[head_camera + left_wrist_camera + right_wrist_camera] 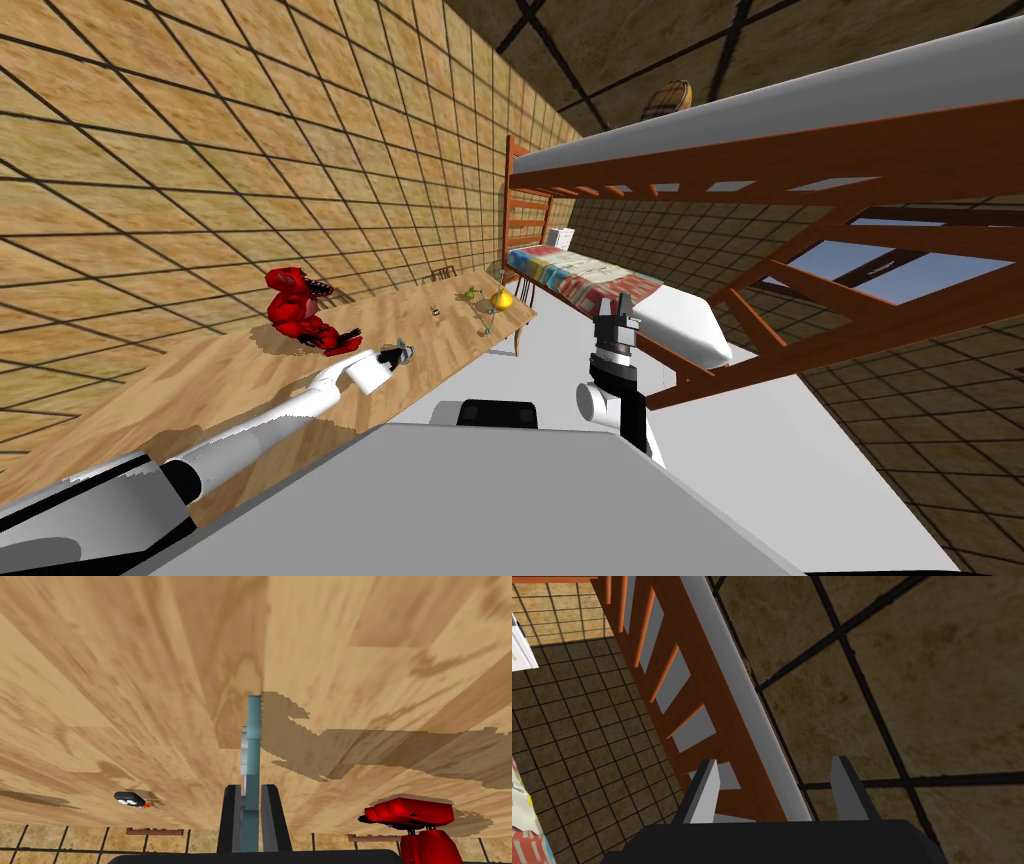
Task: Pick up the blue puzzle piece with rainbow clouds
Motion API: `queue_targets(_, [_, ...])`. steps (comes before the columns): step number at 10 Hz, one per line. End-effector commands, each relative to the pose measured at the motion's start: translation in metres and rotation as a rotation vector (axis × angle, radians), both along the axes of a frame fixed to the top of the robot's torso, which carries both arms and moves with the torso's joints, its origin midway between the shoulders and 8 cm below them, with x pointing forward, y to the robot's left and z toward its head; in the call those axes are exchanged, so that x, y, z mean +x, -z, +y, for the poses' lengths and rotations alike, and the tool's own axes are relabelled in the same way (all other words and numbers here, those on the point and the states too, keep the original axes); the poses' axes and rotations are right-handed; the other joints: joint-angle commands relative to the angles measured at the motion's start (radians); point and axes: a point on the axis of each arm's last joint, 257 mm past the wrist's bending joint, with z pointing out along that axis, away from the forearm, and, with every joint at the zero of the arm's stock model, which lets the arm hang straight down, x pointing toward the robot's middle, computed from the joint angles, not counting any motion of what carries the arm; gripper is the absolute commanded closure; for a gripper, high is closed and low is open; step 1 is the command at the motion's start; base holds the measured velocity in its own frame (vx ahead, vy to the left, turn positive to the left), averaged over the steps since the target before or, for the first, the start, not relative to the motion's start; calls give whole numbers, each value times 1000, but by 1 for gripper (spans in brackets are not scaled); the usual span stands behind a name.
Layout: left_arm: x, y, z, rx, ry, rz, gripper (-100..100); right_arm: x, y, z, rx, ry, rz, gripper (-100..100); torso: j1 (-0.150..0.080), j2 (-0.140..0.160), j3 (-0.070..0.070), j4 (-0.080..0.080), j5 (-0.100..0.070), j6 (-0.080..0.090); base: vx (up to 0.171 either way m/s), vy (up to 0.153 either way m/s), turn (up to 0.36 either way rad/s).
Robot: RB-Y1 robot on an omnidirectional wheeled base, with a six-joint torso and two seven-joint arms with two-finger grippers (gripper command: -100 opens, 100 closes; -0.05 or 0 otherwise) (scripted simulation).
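Teal-blue puzzle piece, tan wood-grain bench, red toy figure, patchwork red, blue and yellow bed quilt

- The thin blue flat piece stands edge-on between the fingers of the left gripper; its broad face is turned away, so no pattern can be read.
- The glossy red toy creature is cut off by the left wrist view's edge.
- A small black object with white dots on the light wooden table is too small to name.
- Far along that table, tiny items cannot be identified.
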Motion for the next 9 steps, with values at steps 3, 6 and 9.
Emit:
queue_targets(3, [1,0,-1,-1,1,-1,100,0,0,0,0,0,0,0,0,0,0,0,0,-1,0,0,-4])
queue_targets(6, [5,-11,-4,-2,10,-3,100,0,0,0,0,0,0,0,-1,2,1,0,-1,-1,-16,-17,40])
queue_targets(9, [5,-12,-5,-2,12,-3,0,0,0,0,0,0,0,0,-1,3,2,1,-1,-1,-17,-15,17])
